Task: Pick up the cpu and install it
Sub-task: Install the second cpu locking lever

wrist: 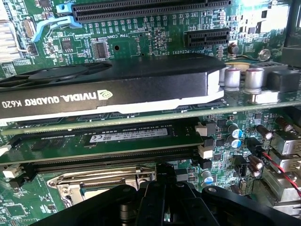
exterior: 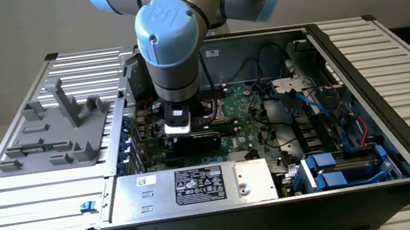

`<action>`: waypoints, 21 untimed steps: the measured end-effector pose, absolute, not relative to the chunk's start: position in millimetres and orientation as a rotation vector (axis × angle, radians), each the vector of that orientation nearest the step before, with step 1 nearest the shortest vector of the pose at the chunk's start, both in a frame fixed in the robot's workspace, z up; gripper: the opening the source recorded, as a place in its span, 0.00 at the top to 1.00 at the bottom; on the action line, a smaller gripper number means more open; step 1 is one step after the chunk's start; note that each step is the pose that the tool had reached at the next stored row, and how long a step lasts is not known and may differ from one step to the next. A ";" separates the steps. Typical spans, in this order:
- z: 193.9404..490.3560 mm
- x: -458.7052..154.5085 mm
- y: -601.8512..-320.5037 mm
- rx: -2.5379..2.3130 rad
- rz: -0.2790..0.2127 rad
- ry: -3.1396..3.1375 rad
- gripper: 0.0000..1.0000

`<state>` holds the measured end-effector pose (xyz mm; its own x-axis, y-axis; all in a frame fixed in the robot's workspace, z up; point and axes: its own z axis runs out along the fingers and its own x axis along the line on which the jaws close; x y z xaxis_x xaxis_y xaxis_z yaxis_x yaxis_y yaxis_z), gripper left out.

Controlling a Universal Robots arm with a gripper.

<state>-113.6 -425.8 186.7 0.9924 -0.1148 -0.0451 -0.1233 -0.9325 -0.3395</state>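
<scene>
On the exterior view's left, the grey plastic fixture [exterior: 57, 134] sits on the slatted table [exterior: 388, 61], near its left edge and just beside the open computer case [exterior: 280, 200]. A small blue clip [exterior: 86, 206] lies on the slats by the case's front left corner.

Moving right, my arm [exterior: 171, 42] comes down from above into the case, and my gripper [exterior: 191, 130] hangs low over the green motherboard [exterior: 251, 130], toward the case's left side. My jaws are drawn fully together. I cannot tell whether anything sits between them, and I cannot make out the cpu in either view.

Below me, along the case's front edge, lies the silver power supply [exterior: 191, 188] with its black label. Farther right, black and blue cables [exterior: 323, 105] run along the case's right wall, and blue drive brackets [exterior: 328, 171] stand in its front right corner.

From my wrist view, the black graphics card [wrist: 108, 84] marked NVIDIA Quadro K620 stands edge-on across the board. Beside it a memory stick [wrist: 127, 137] sits in its slot. Just past that, closest to my black fingers [wrist: 155, 202], the metal-framed socket [wrist: 101, 184] shows partly, its far part hidden behind me. Silver capacitors [wrist: 244, 77] stand near the card's end, and a red wire [wrist: 282, 169] runs by the board's edge.
</scene>
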 end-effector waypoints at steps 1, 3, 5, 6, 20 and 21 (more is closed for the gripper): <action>186.8 -113.5 -426.2 -2.788 0.036 0.172 0.89; 186.8 -113.5 -426.8 -2.788 0.040 0.173 0.89; 186.8 -113.6 -427.0 -2.788 0.046 0.174 0.89; 186.8 -113.6 -427.4 -2.788 0.048 0.174 0.89; 210.3 -112.7 -430.1 -2.788 0.115 0.186 0.89; 213.9 -112.2 -430.1 -2.788 0.117 0.186 0.89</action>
<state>-112.2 -430.1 213.9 0.9880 -0.1149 -0.1033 -0.1431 -0.9326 -0.3314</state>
